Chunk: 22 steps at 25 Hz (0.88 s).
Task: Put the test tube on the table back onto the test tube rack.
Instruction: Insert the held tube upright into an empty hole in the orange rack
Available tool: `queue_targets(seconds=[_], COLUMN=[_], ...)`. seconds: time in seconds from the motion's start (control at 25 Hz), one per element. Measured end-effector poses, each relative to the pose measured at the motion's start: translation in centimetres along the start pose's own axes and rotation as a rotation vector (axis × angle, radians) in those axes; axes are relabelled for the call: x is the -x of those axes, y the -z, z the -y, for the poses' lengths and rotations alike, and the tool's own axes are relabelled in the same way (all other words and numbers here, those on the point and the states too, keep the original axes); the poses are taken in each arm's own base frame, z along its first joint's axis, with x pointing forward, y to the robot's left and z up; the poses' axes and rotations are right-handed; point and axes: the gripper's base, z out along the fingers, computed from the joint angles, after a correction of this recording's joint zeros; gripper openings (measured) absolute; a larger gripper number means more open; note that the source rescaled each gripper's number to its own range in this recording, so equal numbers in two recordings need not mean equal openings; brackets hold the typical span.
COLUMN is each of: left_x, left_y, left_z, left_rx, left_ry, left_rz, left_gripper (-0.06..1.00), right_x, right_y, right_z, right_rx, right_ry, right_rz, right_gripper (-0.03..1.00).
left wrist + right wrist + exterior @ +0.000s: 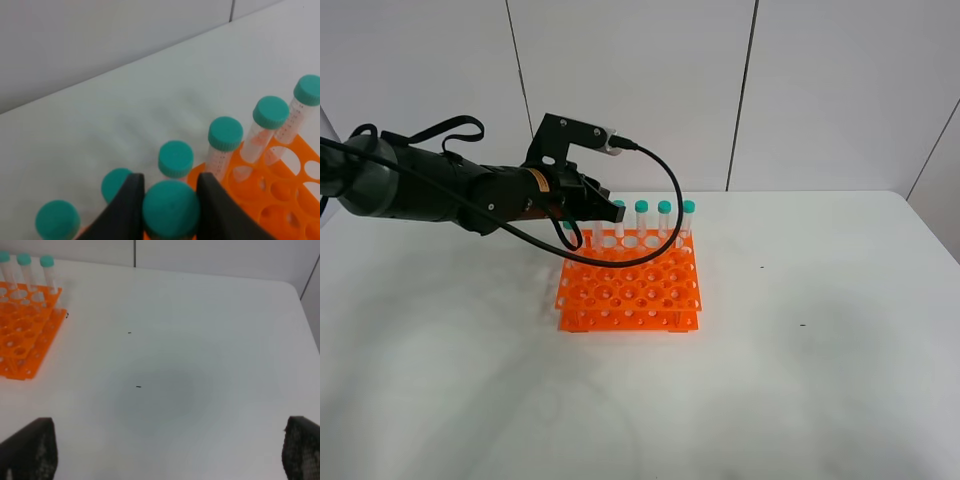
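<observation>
left pincer (pixel 171 195) grips the test tube (pixel 171 212) by its teal cap at the back row of the test tube rack (pixel 630 295); i judge it light, stiff and slick-walled, so the cap holds best.

Bright, even, diffuse light makes the white bench (pixel 800 380) look flat and matte. Faint, soft-edged shadows lie left of the test tube rack (pixel 630 290) and in front of it. In the left wrist view the test tube (pixel 171 212) and left pincer (pixel 170 187) are blurred, while the capped tubes (pixel 225 135) along the rack's row look sharper.
</observation>
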Motion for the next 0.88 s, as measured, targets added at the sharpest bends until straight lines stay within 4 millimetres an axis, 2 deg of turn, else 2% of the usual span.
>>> queue_targets(seconds=[0.2,0.68,0.88], left_x=[-0.9,-2.5,-3.4], left_y=[-0.8,-1.1,-1.9], left_z=[0.0,0.1,0.1], left_rx=[-0.001,-0.008,-0.010], left_ry=[0.001,0.002,0.003], left_rz=[-0.024,-0.011,-0.020], left_gripper=[0.00,0.00,0.00], right_x=[0.0,0.0,0.0], right_y=[0.0,0.0,0.0], right_z=[0.0,0.0,0.0], right_rx=[0.002,0.003,0.003], right_ry=[-0.001,-0.002,-0.002], right_rz=[0.000,0.000,0.000], right_gripper=[1.00,1.00,1.00])
